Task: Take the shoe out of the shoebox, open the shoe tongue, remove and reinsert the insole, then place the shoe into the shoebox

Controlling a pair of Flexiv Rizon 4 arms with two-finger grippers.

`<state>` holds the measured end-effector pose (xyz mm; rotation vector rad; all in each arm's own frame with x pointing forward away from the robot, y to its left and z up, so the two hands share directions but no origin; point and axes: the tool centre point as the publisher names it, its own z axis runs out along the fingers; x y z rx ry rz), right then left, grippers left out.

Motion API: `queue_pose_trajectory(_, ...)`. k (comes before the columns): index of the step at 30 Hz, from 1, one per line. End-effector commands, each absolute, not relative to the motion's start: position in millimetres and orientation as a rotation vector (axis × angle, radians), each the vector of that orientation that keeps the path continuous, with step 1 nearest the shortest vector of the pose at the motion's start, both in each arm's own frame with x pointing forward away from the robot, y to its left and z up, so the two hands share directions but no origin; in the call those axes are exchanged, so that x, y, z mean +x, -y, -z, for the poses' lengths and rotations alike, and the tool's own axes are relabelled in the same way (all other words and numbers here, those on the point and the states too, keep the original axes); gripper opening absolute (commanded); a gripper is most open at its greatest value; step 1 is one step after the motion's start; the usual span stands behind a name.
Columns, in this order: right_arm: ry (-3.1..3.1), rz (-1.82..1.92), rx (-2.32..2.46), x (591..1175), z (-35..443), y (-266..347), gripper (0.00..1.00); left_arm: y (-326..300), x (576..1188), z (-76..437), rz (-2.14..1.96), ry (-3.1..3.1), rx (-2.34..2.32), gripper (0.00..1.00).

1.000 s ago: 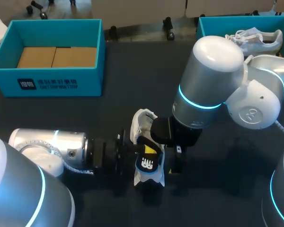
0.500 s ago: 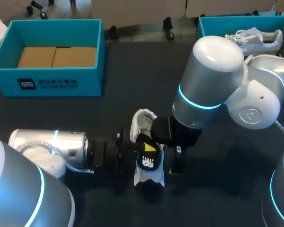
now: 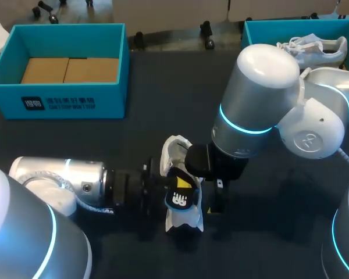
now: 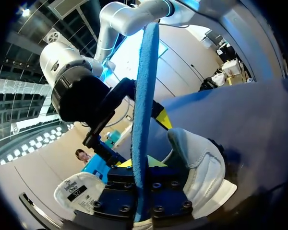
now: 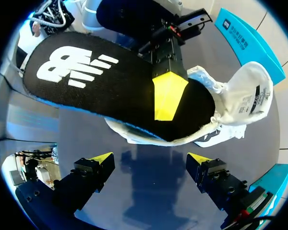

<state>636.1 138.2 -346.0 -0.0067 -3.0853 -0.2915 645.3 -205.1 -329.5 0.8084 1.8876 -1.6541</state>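
A white shoe (image 3: 175, 152) lies on the dark table at mid front, its opening turned toward my left arm. My left gripper (image 3: 177, 185) is shut on the insole (image 3: 179, 201), black on top with a white logo and blue underneath, held partly out of the shoe. In the left wrist view the insole (image 4: 145, 86) stands edge-on between that gripper's fingers (image 4: 145, 143), with the shoe (image 4: 201, 167) beside it. My right gripper (image 5: 149, 160) hangs open just to the right of the insole (image 5: 101, 76), touching nothing; the shoe (image 5: 245, 103) lies behind. In the head view the right gripper (image 3: 214, 196) is beside the shoe.
A teal box (image 3: 58, 102) with cardboard inside stands at the back left. Another teal box (image 3: 279, 24) at the back right holds a second white shoe (image 3: 314, 49). My right arm's big elbow (image 3: 262, 99) hangs over the table's middle.
The insole and the shoe's toe have shifted very slightly in the left gripper's hold. Both arms are otherwise still.
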Motion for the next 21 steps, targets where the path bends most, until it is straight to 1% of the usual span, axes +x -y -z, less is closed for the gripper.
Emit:
queue_pose_trajectory(1, 3.087, 0.29, -0.006, 635.6, 347.4, -138.8, 1.0, 199.4, 639.6, 322.4, 1.652, -1.892, 0.808, 0.2)
queue_pose_trajectory(3, 3.087, 0.29, -0.006, 635.6, 347.4, -138.8, 1.0, 199.6, 638.4, 321.6, 1.653, -1.893, 0.81, 0.2)
queue_pose_trajectory(7, 3.087, 0.29, -0.006, 635.6, 347.4, -138.8, 1.0, 200.4, 636.7, 320.5, 1.654, -1.895, 0.813, 0.28)
queue_pose_trajectory(11, 3.087, 0.29, -0.006, 635.6, 347.4, -138.8, 1.0, 200.4, 633.0, 317.9, 1.66, -1.894, 0.816, 0.26)
queue_pose_trajectory(14, 3.087, 0.29, -0.006, 635.6, 347.4, -138.8, 1.0, 199.6, 629.4, 315.3, 1.665, -1.894, 0.82, 0.27)
queue_pose_trajectory(18, 3.087, 0.29, -0.006, 635.6, 347.4, -138.8, 1.0, 199.4, 626.4, 312.9, 1.666, -1.892, 0.825, 0.22)
queue_pose_trajectory(20, 3.087, 0.29, -0.006, 635.6, 347.4, -138.8, 1.0, 199.6, 626.0, 312.5, 1.664, -1.892, 0.826, 0.15)
queue_pose_trajectory(21, 3.087, 0.29, -0.006, 635.6, 347.4, -138.8, 1.0, 199.7, 625.9, 312.4, 1.663, -1.89, 0.827, 0.09)
